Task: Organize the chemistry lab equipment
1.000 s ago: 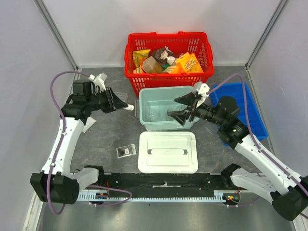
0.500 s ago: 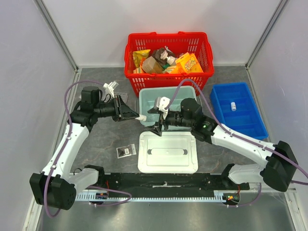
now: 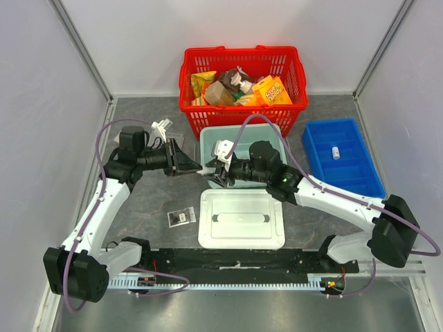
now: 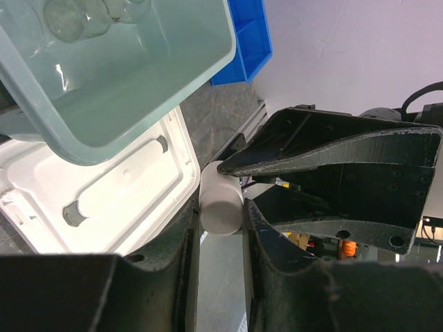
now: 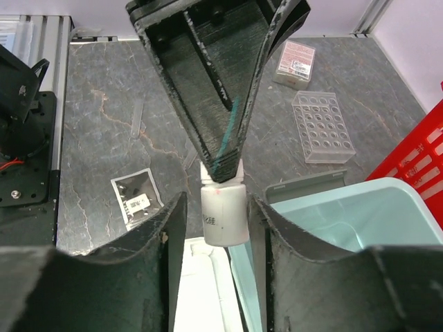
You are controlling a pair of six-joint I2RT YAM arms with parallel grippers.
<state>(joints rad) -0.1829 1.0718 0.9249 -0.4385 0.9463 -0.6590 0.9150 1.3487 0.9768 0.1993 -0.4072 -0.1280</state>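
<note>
- White vial (image 5: 223,211) was held in the air above the table (image 3: 152,200), just off the near-left corner of the pale green bin (image 3: 239,128) and over the far-left corner of the white lid (image 3: 241,218).
- Left gripper (image 4: 220,221) was clamped on one end of the vial, with a finger pressed against each side.
- Right gripper (image 5: 218,202) faced the left gripper tip to tip. Its jaws were parted and stood on either side of the vial's other end. A narrow gap showed beside the vial on one side, so no firm grip could be confirmed.
- Clear glass flasks (image 4: 66,17) stood inside the bin, which was uncovered.
- The lid lay flat on the table, just beside the bin's near edge.
- Clear multi-well plate (image 5: 323,126) lay on the table left of the bin, with a small printed box (image 5: 296,61) near it.
- Flat clear packet (image 3: 181,218) with a dark insert lay just left of the lid.
- Blue tray (image 3: 353,173) sat at the right edge of the table, with a second white vial (image 3: 336,152) in it.
- Red basket (image 3: 239,50) stood at the far edge, behind the bin, holding orange and yellow snack packs (image 3: 271,90).
</note>
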